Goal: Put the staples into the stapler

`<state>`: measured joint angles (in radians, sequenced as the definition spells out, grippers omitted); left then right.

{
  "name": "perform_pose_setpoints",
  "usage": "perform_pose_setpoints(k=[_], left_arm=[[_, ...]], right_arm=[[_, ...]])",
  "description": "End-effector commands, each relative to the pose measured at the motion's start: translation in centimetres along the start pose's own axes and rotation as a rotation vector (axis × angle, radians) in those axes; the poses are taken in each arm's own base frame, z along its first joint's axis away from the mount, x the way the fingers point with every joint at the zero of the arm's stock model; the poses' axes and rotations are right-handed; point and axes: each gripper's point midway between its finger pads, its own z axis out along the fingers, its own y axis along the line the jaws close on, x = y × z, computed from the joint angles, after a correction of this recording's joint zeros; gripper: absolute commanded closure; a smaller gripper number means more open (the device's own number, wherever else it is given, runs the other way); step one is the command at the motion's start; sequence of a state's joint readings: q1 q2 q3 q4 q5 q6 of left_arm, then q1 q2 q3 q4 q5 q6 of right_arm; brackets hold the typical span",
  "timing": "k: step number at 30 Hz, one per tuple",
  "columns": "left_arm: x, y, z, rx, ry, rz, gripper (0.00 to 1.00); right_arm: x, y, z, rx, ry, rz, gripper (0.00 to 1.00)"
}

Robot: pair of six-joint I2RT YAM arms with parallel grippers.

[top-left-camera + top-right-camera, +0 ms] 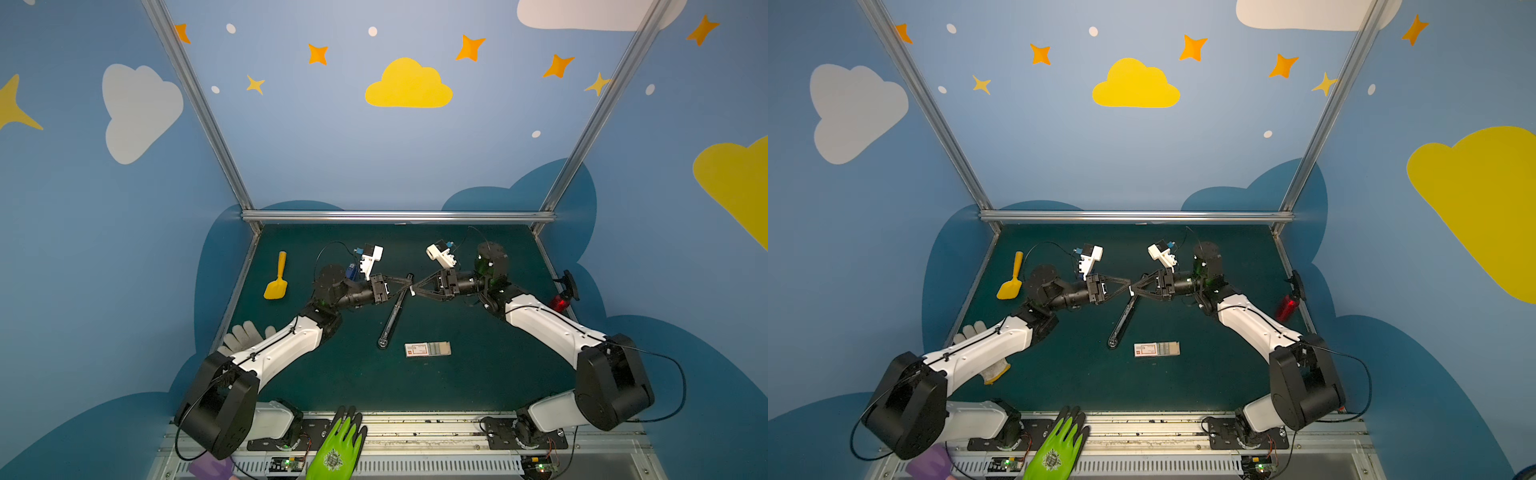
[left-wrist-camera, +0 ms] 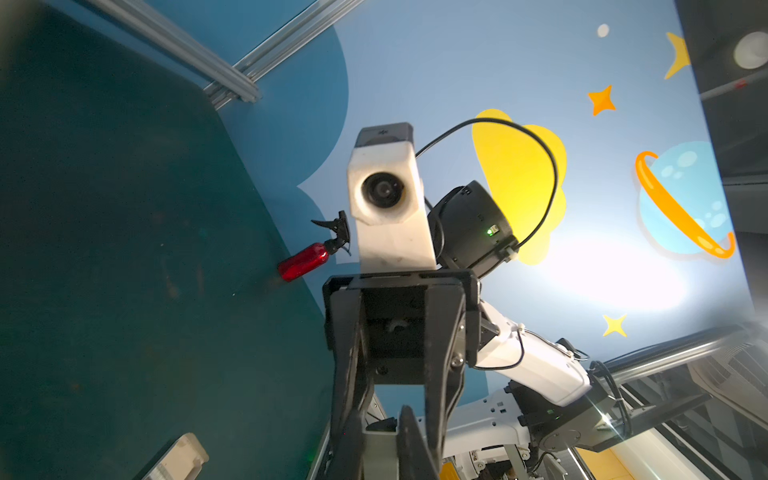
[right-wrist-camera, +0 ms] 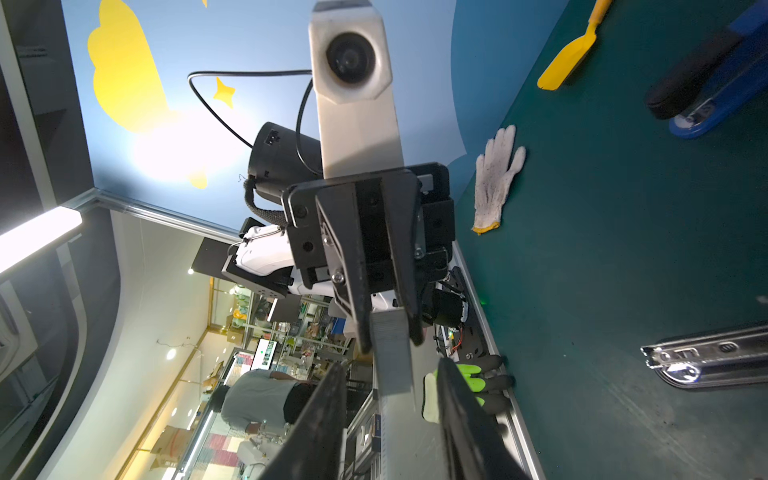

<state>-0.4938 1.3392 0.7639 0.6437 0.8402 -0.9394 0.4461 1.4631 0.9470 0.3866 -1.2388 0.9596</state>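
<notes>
Both grippers meet tip to tip above the middle of the green mat. My left gripper [image 1: 409,286] [image 2: 380,411] is shut on a thin grey strip of staples [image 3: 390,365] [image 2: 380,453]. My right gripper [image 1: 416,289] [image 3: 390,365] stands open around the strip's other end, with a gap on each side. Under the tips the stapler [image 1: 392,316] [image 1: 1123,318] lies opened out on the mat. In the right wrist view its silvery rail [image 3: 706,357] and a separate black-and-blue thing [image 3: 706,79] show. The white staple box [image 1: 428,349] [image 1: 1156,349] with a red label lies slid open nearer the front.
A yellow spatula [image 1: 276,278] lies at the far left of the mat and a red spray bottle [image 1: 561,297] at the right edge. A white knit glove [image 1: 245,332] lies under my left arm. A green glove [image 1: 338,444] rests on the front rail.
</notes>
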Motion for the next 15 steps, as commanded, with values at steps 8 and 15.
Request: perform_pose_setpoints(k=[8, 15], left_arm=[[-0.1, 6.1, -1.1, -0.423, 0.076, 0.118, 0.85], [0.3, 13.9, -1.3, -0.813, 0.208, 0.213, 0.84]], right_arm=[[2.4, -5.7, -4.5, 0.432, -0.069, -0.005, 0.56], [4.6, -10.4, -6.6, 0.706, -0.062, -0.004, 0.56]])
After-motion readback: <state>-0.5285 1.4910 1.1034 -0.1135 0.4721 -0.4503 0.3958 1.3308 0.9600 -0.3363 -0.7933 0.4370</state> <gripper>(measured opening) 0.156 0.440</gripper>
